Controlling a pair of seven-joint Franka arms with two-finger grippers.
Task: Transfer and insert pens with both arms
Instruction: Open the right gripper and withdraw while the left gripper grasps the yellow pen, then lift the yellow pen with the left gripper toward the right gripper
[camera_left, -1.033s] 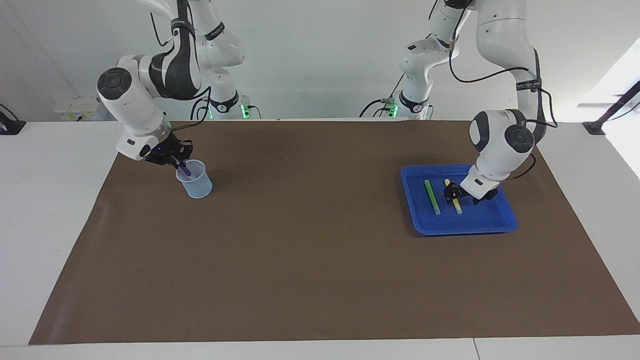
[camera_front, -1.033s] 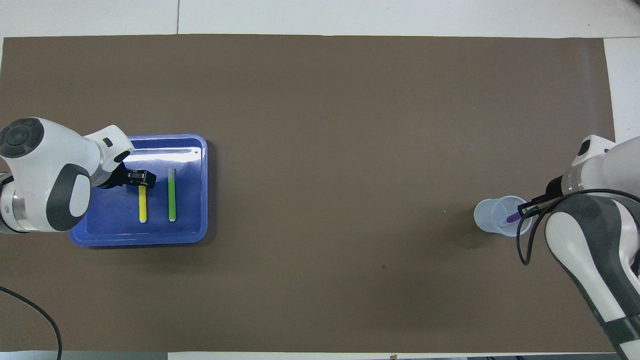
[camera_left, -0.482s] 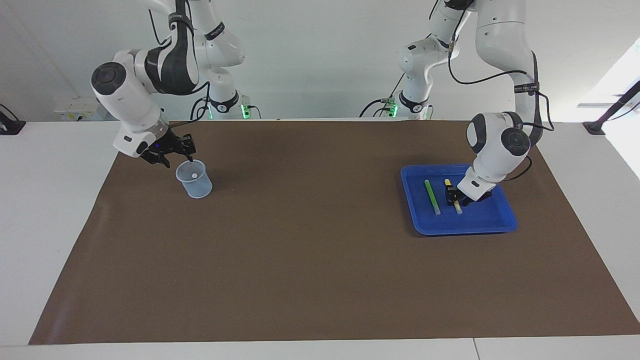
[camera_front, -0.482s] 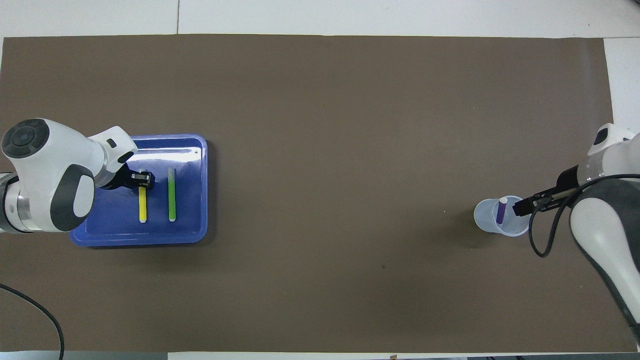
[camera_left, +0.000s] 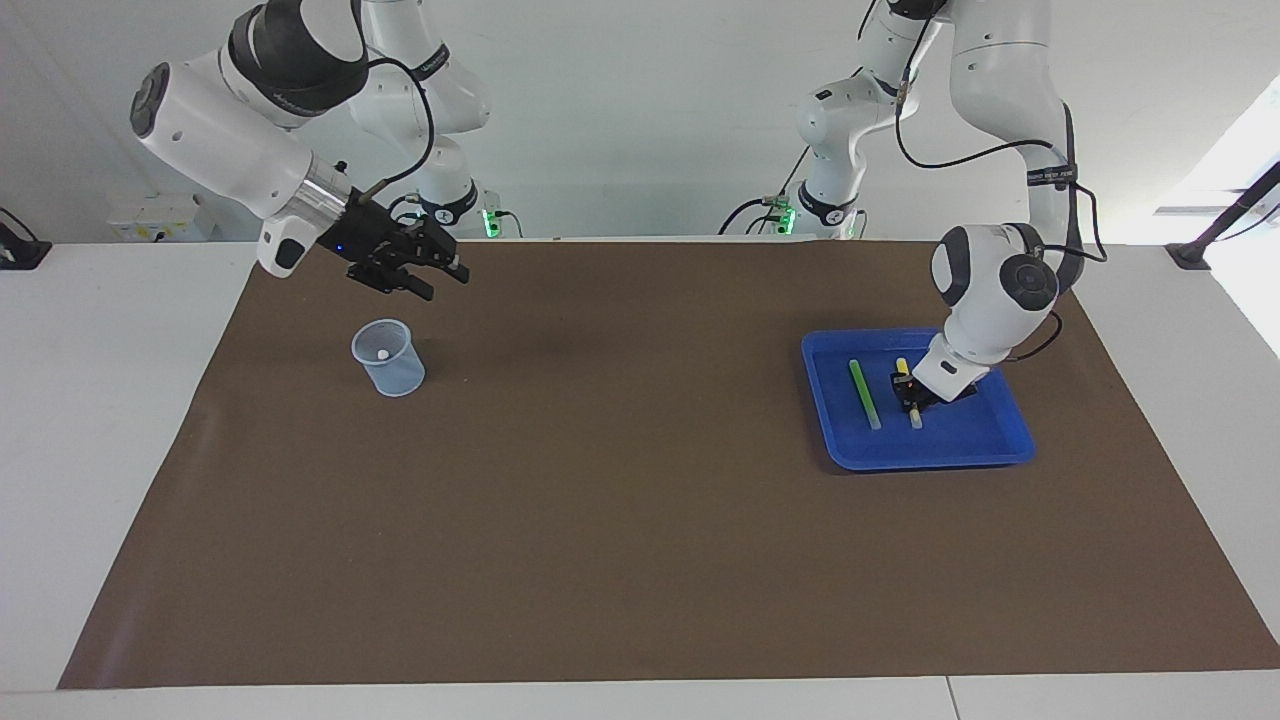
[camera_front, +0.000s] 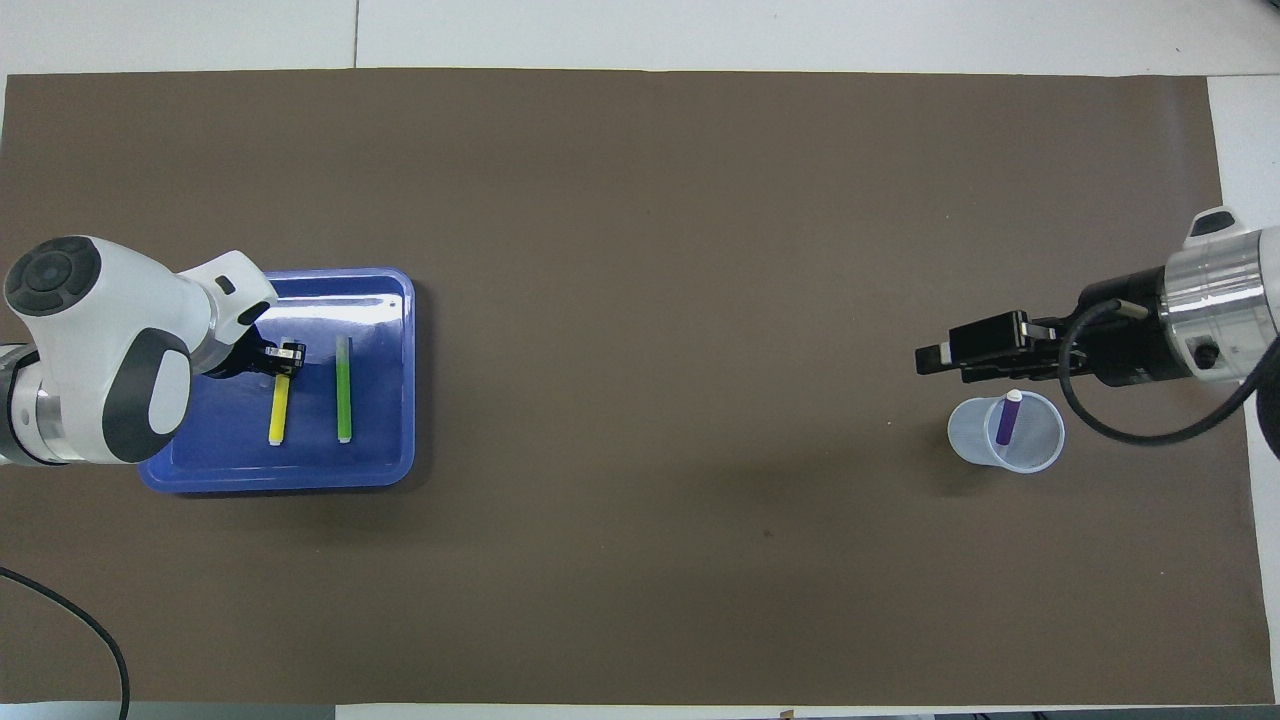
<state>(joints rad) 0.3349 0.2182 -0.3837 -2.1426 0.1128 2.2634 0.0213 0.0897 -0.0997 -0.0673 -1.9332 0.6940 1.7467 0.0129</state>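
Observation:
My left gripper (camera_left: 908, 392) (camera_front: 290, 356) is down in the blue tray (camera_left: 930, 460) (camera_front: 280, 478), shut on the yellow pen (camera_left: 902, 367) (camera_front: 277, 415), which lies slightly askew. The green pen (camera_left: 863, 393) (camera_front: 343, 390) lies flat beside it in the tray, untouched. In the clear plastic cup (camera_left: 390, 372) (camera_front: 975, 445) at the right arm's end, the purple pen (camera_front: 1006, 422) leans cap up; the facing view shows only its pale cap (camera_left: 381, 354). My right gripper (camera_left: 446, 282) (camera_front: 932, 358) hangs open and empty, raised above the mat beside the cup.
A brown mat (camera_left: 620, 520) covers most of the white table. The white bases of my two arms, with green lights (camera_left: 455, 200) (camera_left: 815, 195), stand at the robots' end. A black cable (camera_front: 60, 620) curls at the mat's corner near the left arm.
The right gripper opened, left the purple pen in the cup, then rose and swung away. The left gripper closed on the yellow pen, whose free end shifted slightly.

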